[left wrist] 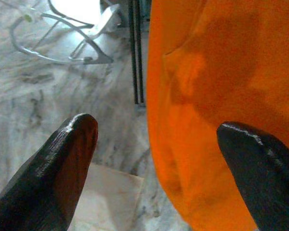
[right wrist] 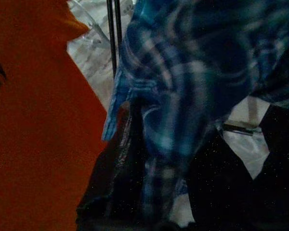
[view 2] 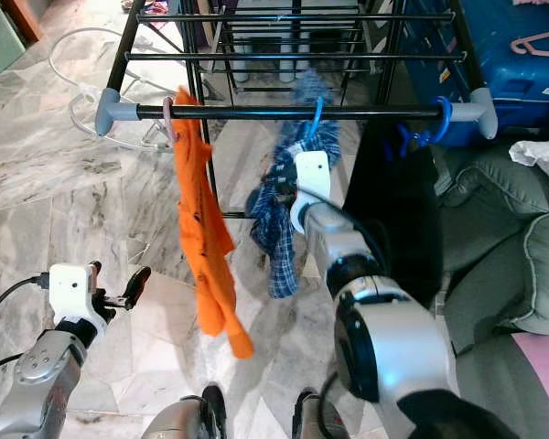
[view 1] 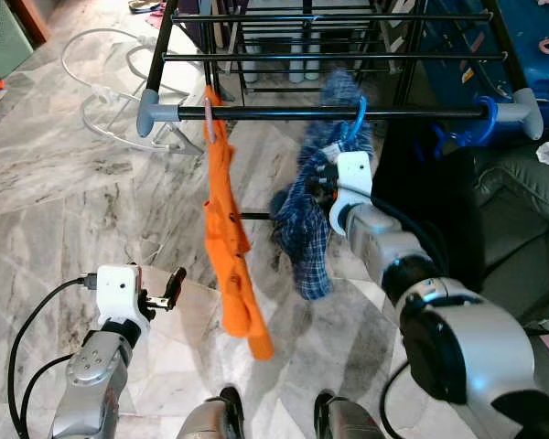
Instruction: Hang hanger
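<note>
Under the front rail (view 1: 348, 113) of the drying rack, the blue hanger (view 1: 358, 117) has its hook over the bar, with the blue plaid shirt (view 1: 307, 229) drooping below it. Right gripper (view 1: 318, 179) is raised just below the rail, pressed into the plaid cloth; whether its fingers are closed on the shirt or hanger I cannot tell, the cloth hides them. Rail's long axis runs side to side across the robot, and the hook sits directly above the right gripper, so the right arm is clearly the nearer one. Left gripper (view 1: 169, 291) sits low, well below the rail, fingers apart and holding nothing, beside the lower part of the orange garment (view 1: 231, 247), which hangs from a pink hanger (view 1: 208, 112) toward the rail's left end. Open bar remains between the two hangers; more blue hooks (view 1: 483, 119) crowd the rail's right end. Judgement: the hook looks seated, so the move is to back the right arm down, clear of the cloth.
</note>
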